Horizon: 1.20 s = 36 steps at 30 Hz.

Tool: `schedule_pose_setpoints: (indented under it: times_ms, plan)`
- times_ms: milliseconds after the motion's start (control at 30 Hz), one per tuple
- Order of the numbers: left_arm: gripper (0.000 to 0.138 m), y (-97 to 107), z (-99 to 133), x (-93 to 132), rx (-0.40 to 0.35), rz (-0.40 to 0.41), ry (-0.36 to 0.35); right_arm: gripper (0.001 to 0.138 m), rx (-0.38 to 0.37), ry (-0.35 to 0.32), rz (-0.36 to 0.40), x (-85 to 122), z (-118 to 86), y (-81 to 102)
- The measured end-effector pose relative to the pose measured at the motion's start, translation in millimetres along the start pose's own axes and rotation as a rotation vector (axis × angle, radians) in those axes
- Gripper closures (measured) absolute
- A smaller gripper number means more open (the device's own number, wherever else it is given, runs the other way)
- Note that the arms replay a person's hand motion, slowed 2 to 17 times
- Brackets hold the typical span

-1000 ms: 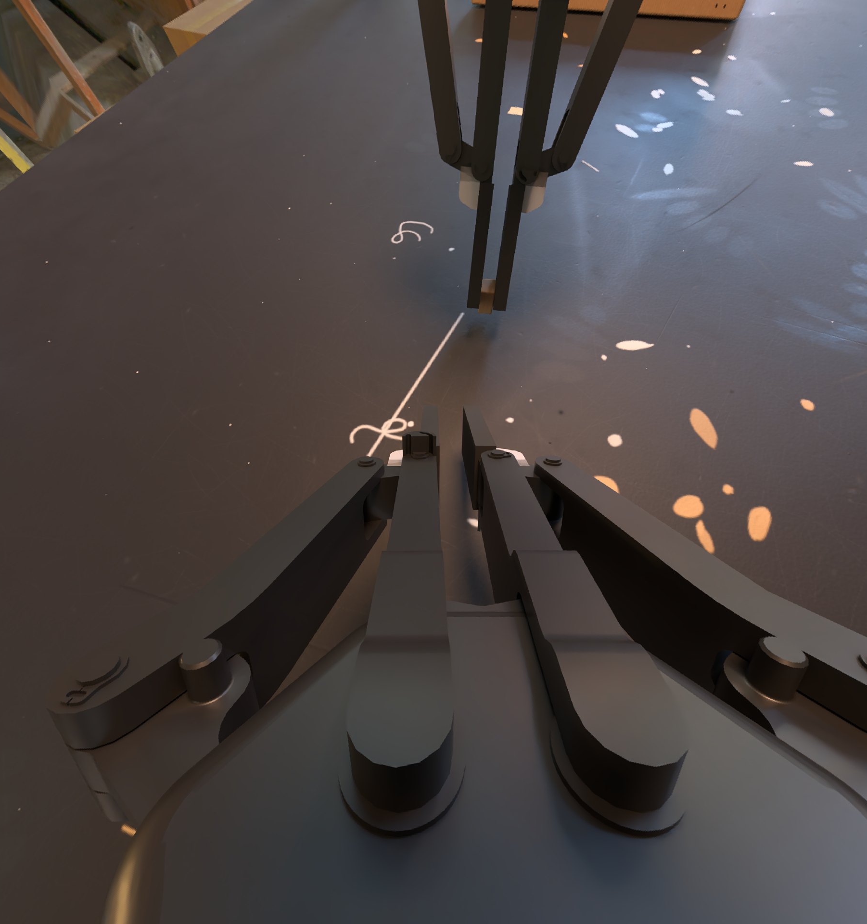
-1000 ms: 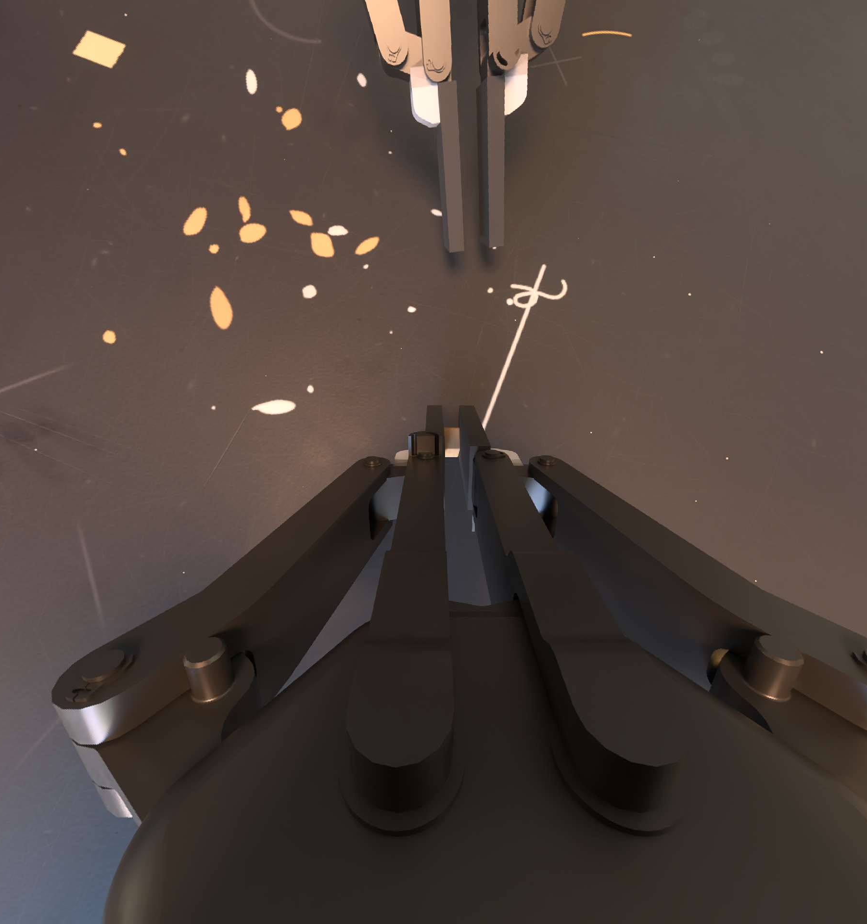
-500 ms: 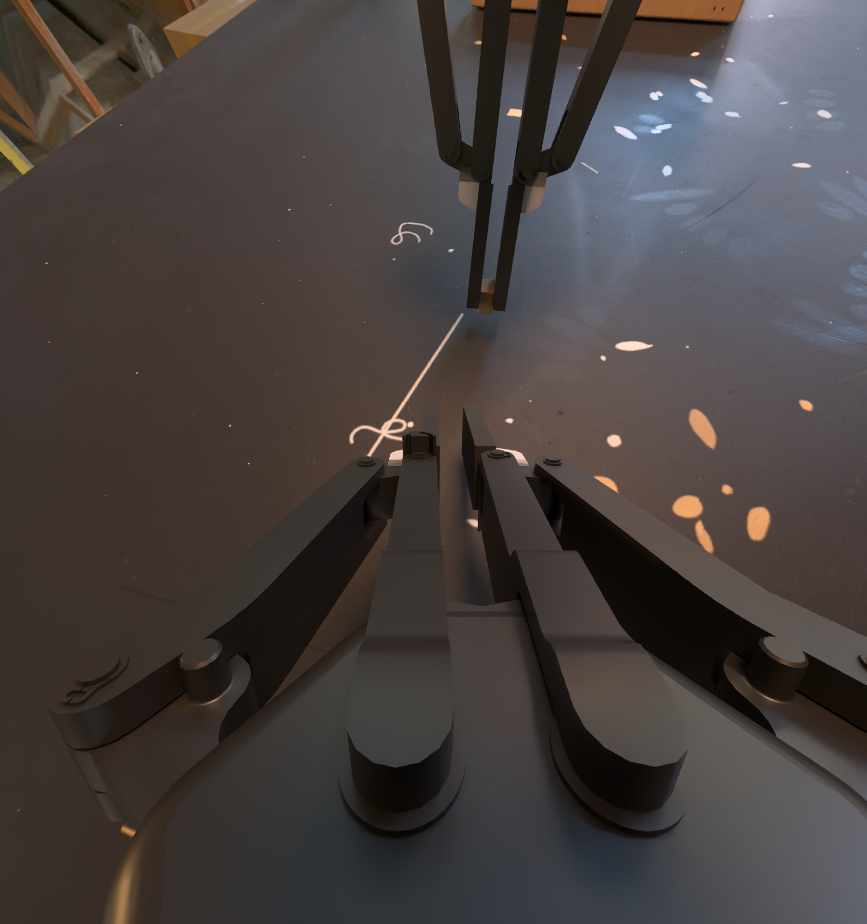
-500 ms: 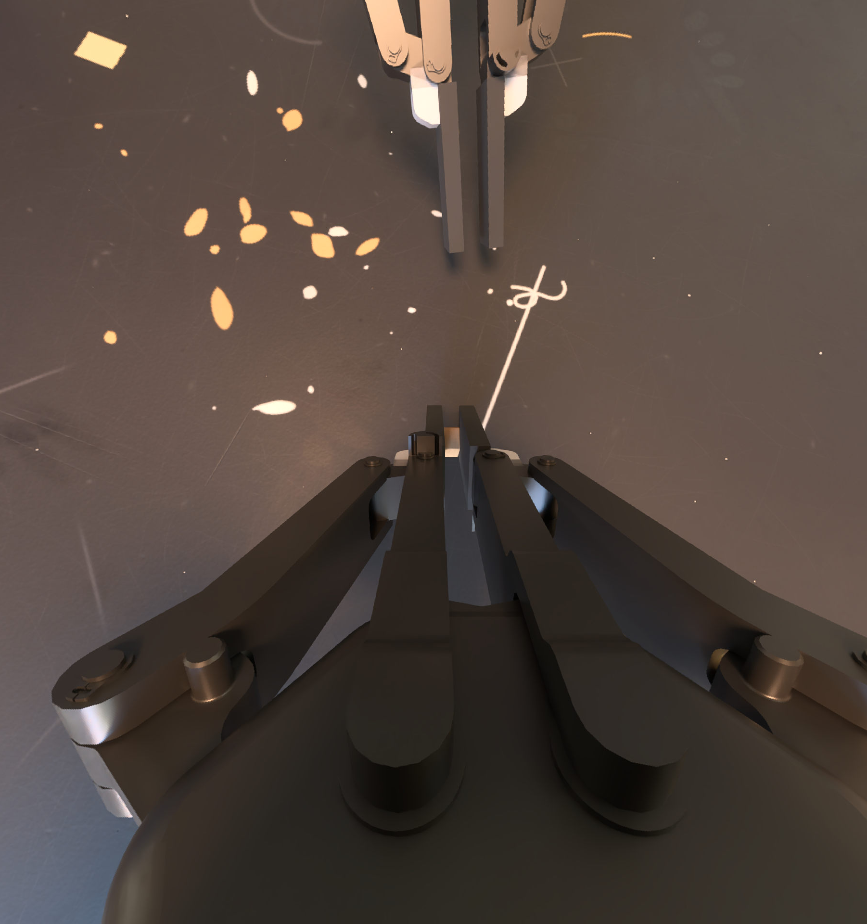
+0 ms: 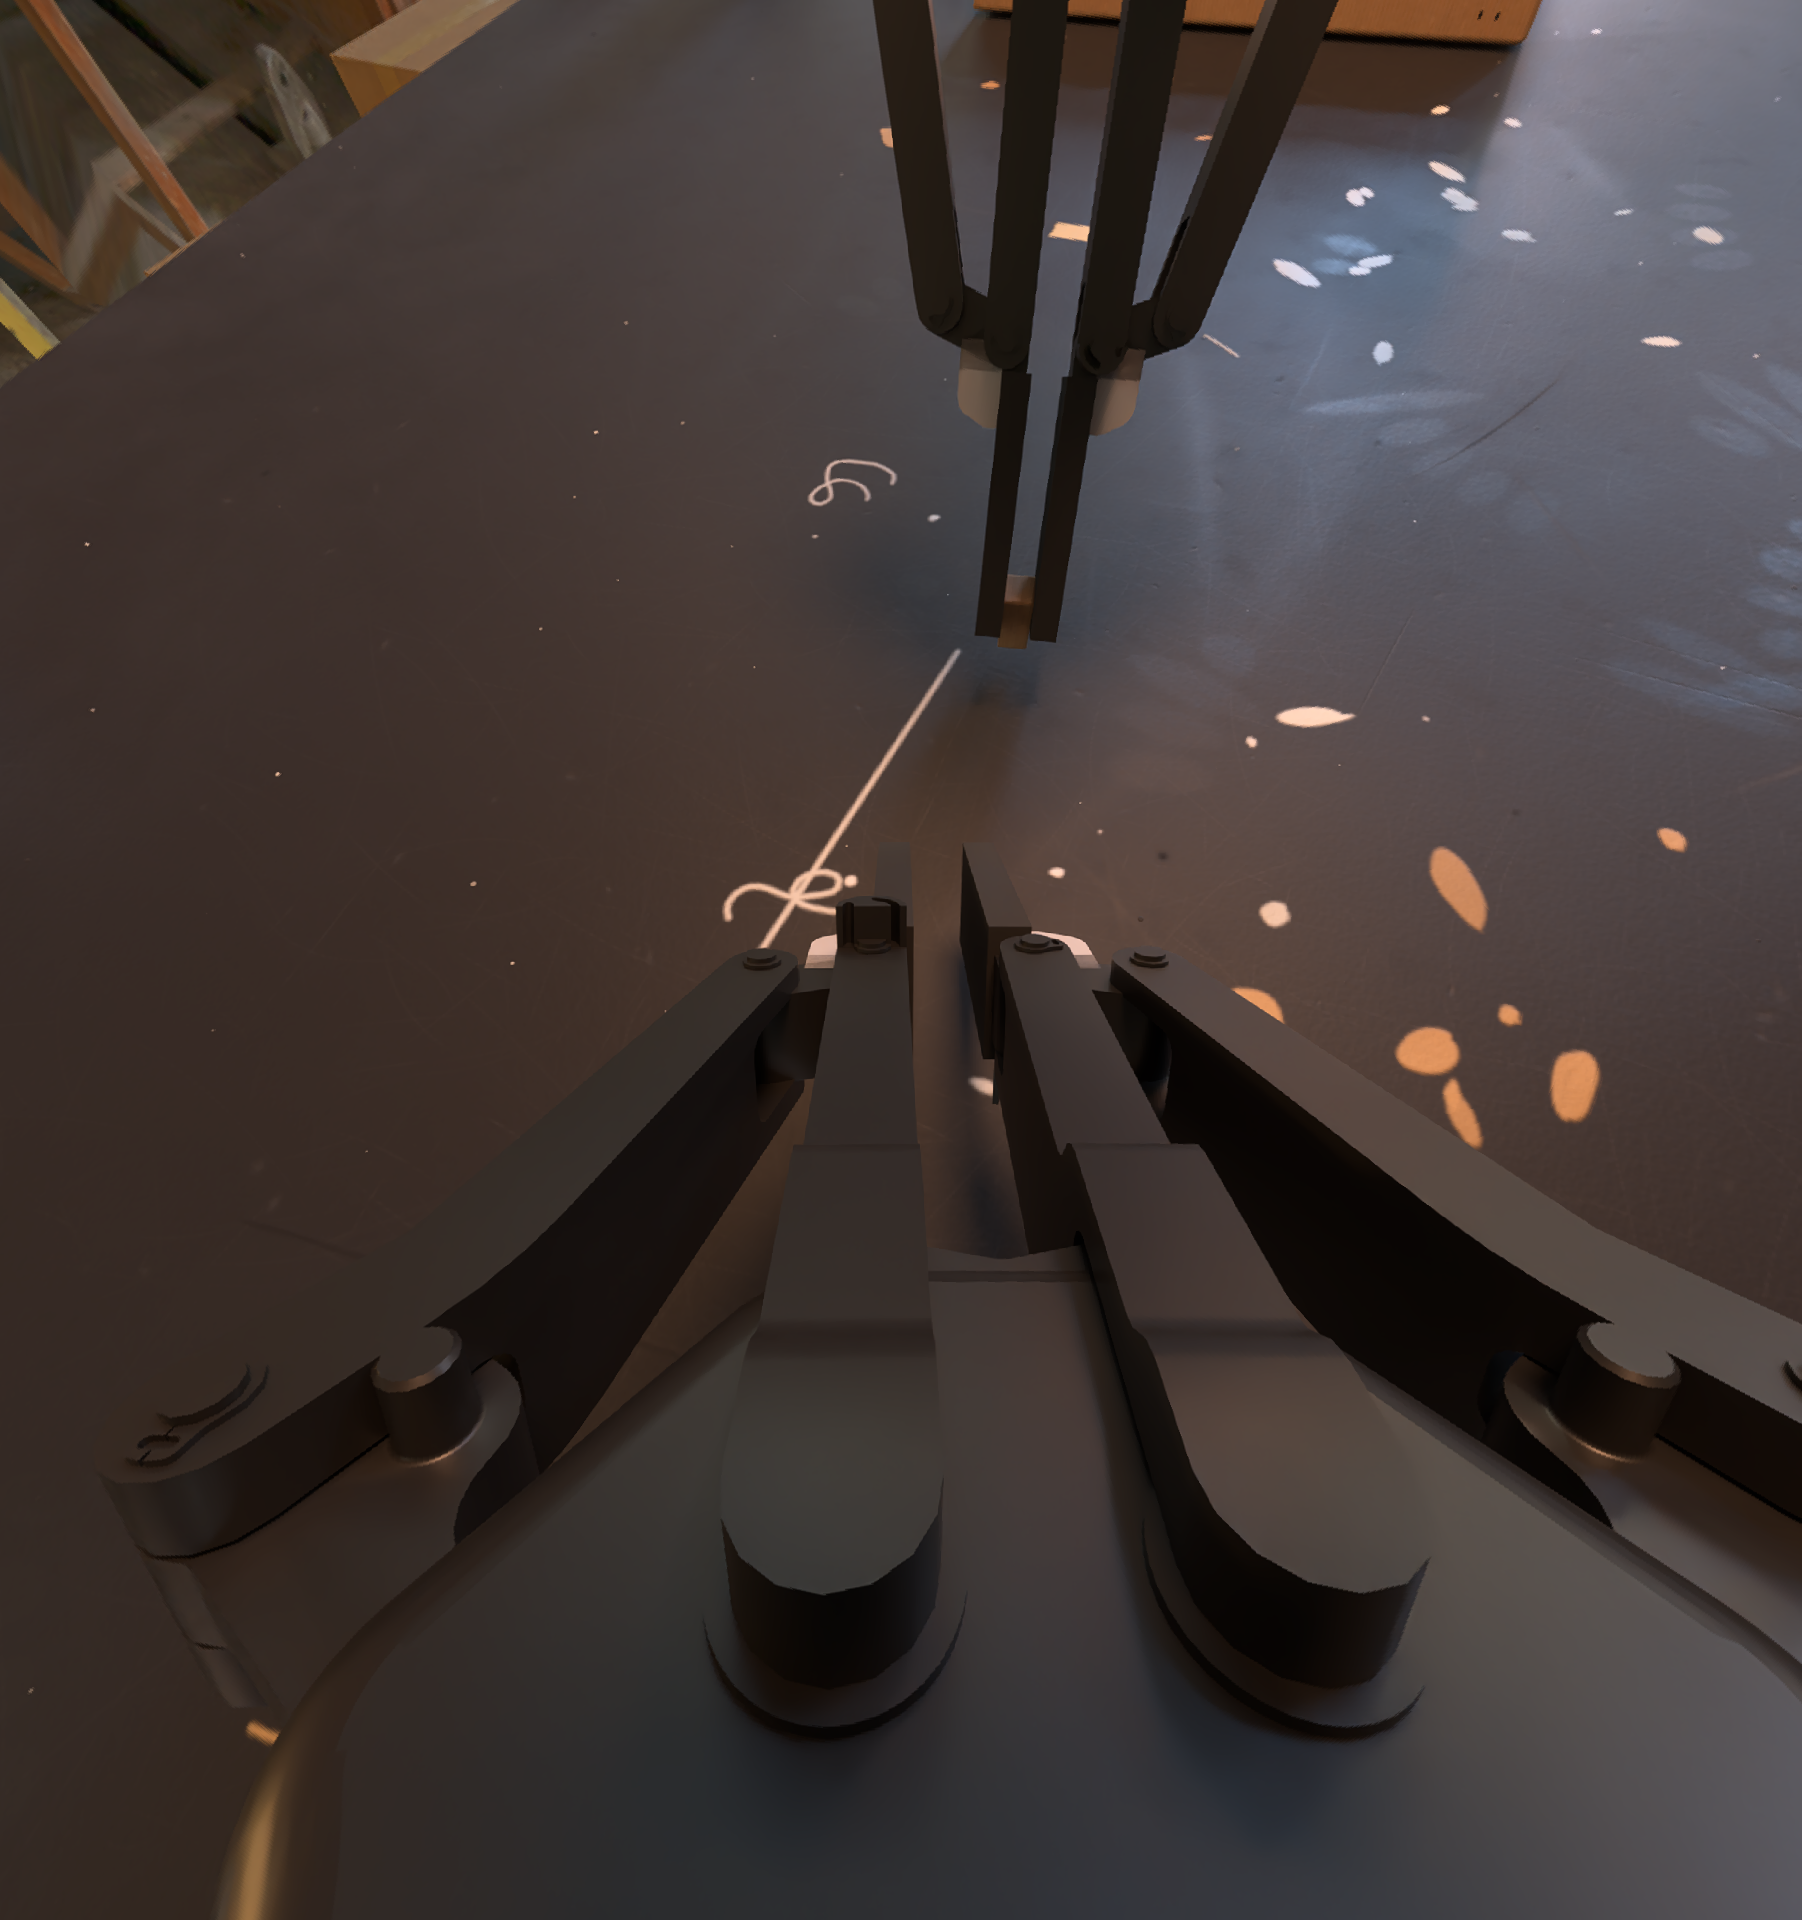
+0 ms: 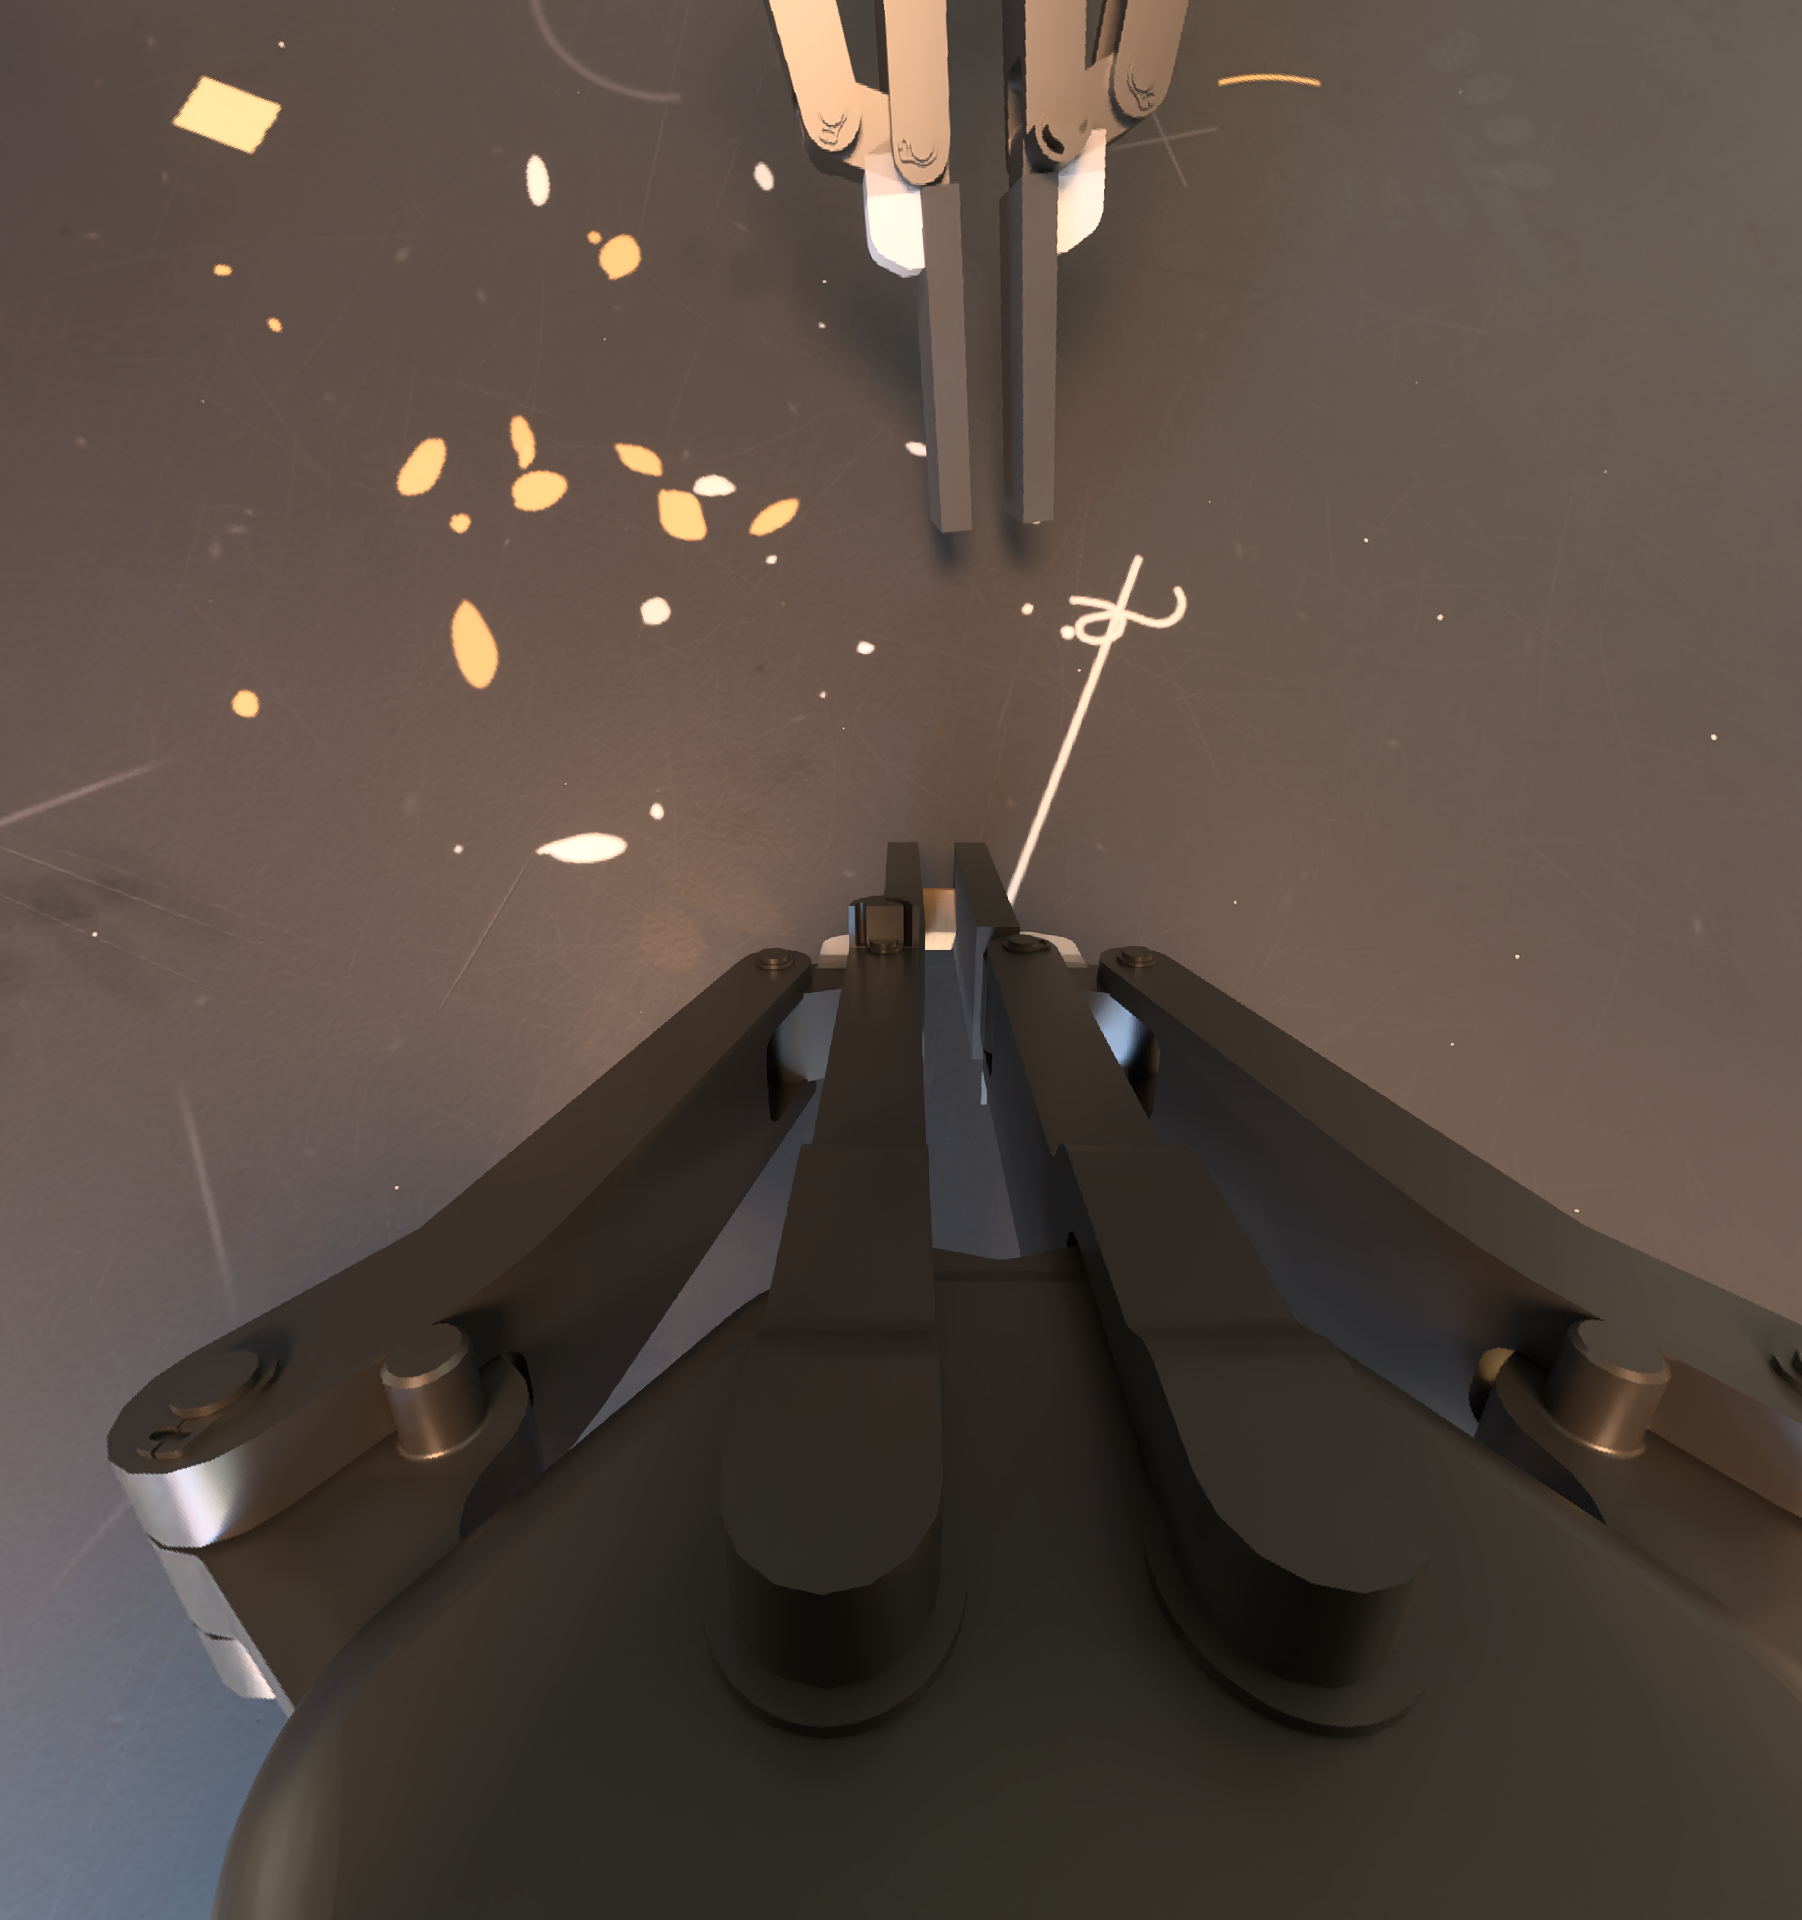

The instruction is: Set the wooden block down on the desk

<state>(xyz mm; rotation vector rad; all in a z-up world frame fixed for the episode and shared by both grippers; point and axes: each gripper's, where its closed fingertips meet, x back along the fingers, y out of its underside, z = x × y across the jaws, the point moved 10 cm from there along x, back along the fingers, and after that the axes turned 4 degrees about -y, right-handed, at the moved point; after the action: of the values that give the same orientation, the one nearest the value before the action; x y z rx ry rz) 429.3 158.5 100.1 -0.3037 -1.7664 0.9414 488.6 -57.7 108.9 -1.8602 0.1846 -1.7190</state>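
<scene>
The wooden block (image 5: pixel 1017 611) is small and light brown. It sits between the fingertips of my right gripper (image 5: pixel 1016 636), which hangs upright close over the dark desk (image 5: pixel 461 727). In the right wrist view the block (image 6: pixel 938 914) shows as a pale patch between the fingertips of that gripper (image 6: pixel 941 868). My left gripper (image 5: pixel 938 883) is empty, its fingers nearly together with a narrow gap. It hovers low over the desk, facing the right gripper, and also shows in the right wrist view (image 6: pixel 988 520).
A white chalk line (image 5: pixel 876 779) with curled marks runs across the desk between the two grippers. A cardboard-coloured box (image 5: pixel 1261 16) stands at the far edge. Wooden frames (image 5: pixel 66 187) lie beyond the desk's left edge. Light spots dot the right side.
</scene>
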Motion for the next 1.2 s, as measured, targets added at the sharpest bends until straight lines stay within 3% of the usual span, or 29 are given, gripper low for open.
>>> schedule_pose_setpoints:
  times_ms: [1200]
  plan:
    - [0.125,0.8,0.1,-1.3,0.000,-0.006,0.005,0.130,-0.008,-0.001,0.005,1.7,-5.2,3.7]
